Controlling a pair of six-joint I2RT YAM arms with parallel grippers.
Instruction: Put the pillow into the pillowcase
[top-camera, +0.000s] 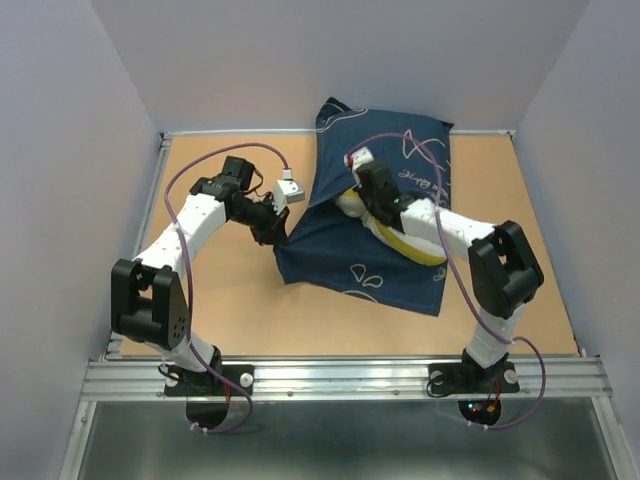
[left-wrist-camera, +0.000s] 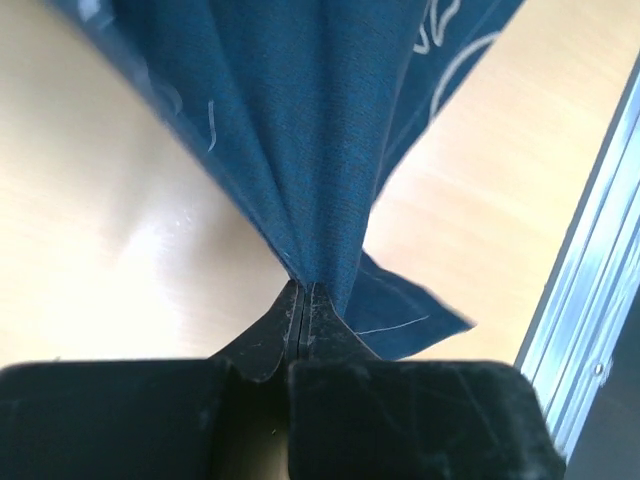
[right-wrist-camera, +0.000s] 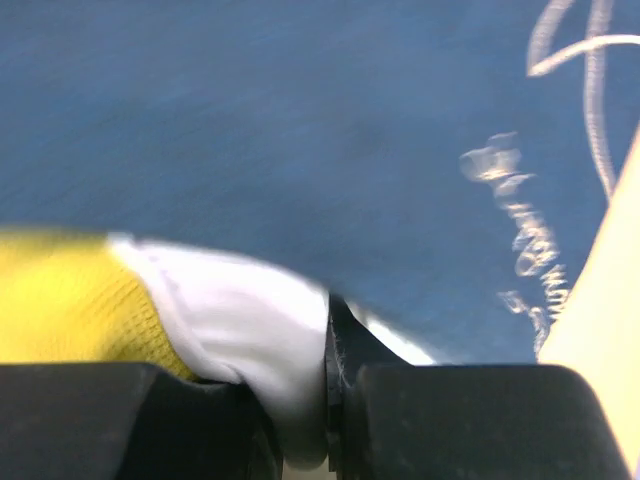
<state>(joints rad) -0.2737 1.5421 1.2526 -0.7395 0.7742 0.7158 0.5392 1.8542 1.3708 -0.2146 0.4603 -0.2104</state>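
The navy pillowcase (top-camera: 390, 225) with white line drawings lies in the middle of the table, its far end mostly flat. My left gripper (top-camera: 278, 232) is shut on the pillowcase's left edge, the cloth (left-wrist-camera: 300, 150) bunched in folds between the pads. The white pillow (top-camera: 352, 204) with its yellow band (top-camera: 410, 245) shows at the case's opening, mostly hidden by cloth and my right arm. My right gripper (top-camera: 368, 205) is shut on the pillow's white fabric (right-wrist-camera: 250, 320), with the yellow band (right-wrist-camera: 70, 300) beside it and the navy cloth (right-wrist-camera: 300, 130) behind.
The tan tabletop (top-camera: 220, 300) is bounded by a metal rail (top-camera: 340, 375) at the near edge and grey walls on three sides. In the left wrist view the rail (left-wrist-camera: 590, 270) runs along the right.
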